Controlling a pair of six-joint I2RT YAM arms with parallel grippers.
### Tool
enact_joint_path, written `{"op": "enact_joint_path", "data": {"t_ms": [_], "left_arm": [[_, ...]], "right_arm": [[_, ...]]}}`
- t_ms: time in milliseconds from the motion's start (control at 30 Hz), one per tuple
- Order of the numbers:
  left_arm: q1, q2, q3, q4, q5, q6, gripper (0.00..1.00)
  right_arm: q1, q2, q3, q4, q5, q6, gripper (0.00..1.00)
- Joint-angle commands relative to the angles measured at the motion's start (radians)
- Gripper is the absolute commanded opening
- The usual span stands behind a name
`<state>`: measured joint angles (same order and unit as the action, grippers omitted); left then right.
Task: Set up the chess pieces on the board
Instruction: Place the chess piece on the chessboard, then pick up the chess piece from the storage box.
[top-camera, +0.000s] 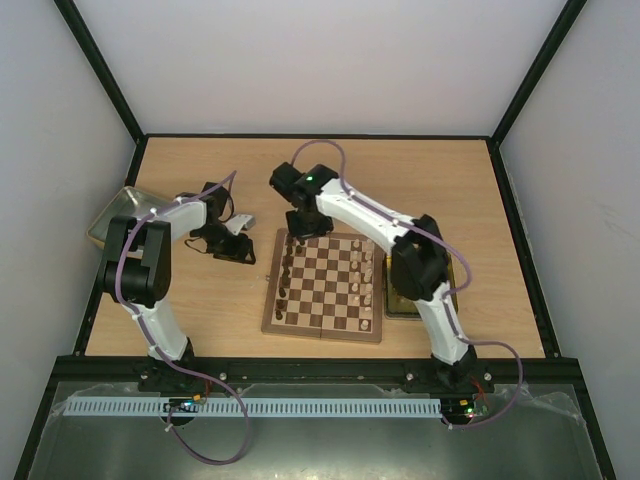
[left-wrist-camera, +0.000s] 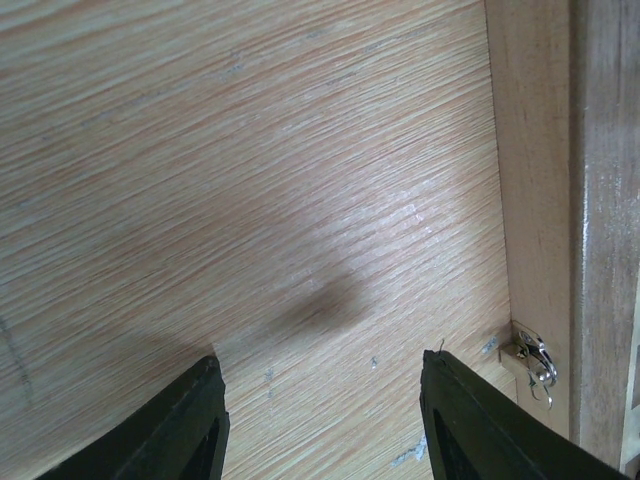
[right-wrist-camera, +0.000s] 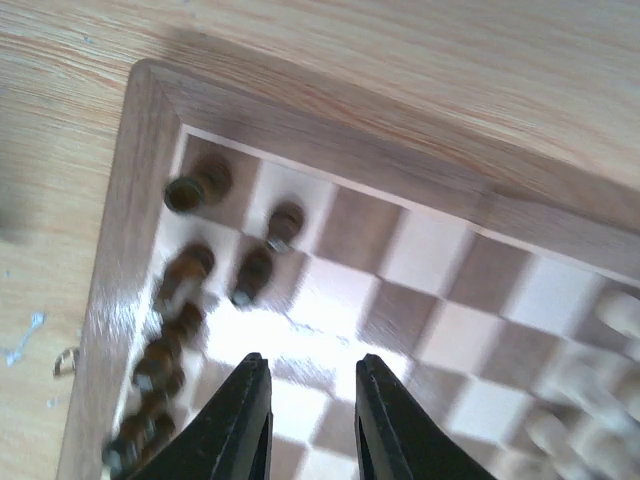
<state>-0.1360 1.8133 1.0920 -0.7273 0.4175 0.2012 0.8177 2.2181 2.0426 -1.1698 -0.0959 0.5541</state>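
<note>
Your right gripper (right-wrist-camera: 308, 420) had its jaws parted a bit with nothing between them, hanging over an open square near the board's (top-camera: 322, 332) far left corner. The dark pieces (right-wrist-camera: 250, 275) were packed right next to its left finger, in two files along the left border, and the pale pieces (right-wrist-camera: 600, 380) sat across on the right side. My guess is you were between pieces there, so the way to do it cleanly was to lift straight up before swinging anywhere; drift left while low and that finger would've swept the dark row over. A few of the dark ones were too blurry for me to say if they stood straight, so worth a check. Your left gripper (left-wrist-camera: 320, 420) was spread wide and empty over bare table (left-wrist-camera: 250, 180), just beside the board's left edge, close to the little metal clasp (left-wrist-camera: 535, 360). That made the left side tight: both grippers near the same corner. The open room was the table beyond the board's far edge, so I'd have exited that way. The grey tray (top-camera: 115, 210) was off at the far left, the yellow tray (top-camera: 405, 305) tucked against the board's right edge under your right arm.
</note>
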Motion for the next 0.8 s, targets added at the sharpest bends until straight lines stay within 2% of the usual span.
{"op": "enact_joint_path", "data": {"t_ms": [0, 133, 233, 400, 600, 767], "left_arm": [[0.004, -0.009, -0.007, -0.014, -0.001, -0.003, 0.55], [0.004, -0.003, -0.002, -0.016, 0.000, -0.002, 0.57], [0.003, 0.002, 0.001, -0.019, 0.001, -0.003, 0.57], [0.000, 0.009, 0.005, -0.019, 0.002, -0.005, 0.58], [-0.009, 0.016, 0.006, -0.020, 0.000, -0.004, 0.61], [-0.012, 0.018, 0.009, -0.020, -0.002, -0.006, 0.62]], "right_arm": [[-0.049, -0.227, -0.106, -0.052, 0.070, 0.032, 0.23], [-0.122, -0.395, -0.290, -0.023, 0.068, 0.051, 0.24], [-0.193, -0.519, -0.465, 0.014, 0.055, 0.062, 0.30], [-0.324, -0.680, -0.750, 0.100, -0.003, 0.075, 0.30], [-0.400, -0.758, -0.920, 0.174, -0.037, 0.076, 0.31], [-0.439, -0.759, -0.994, 0.238, -0.064, 0.076, 0.31]]}}
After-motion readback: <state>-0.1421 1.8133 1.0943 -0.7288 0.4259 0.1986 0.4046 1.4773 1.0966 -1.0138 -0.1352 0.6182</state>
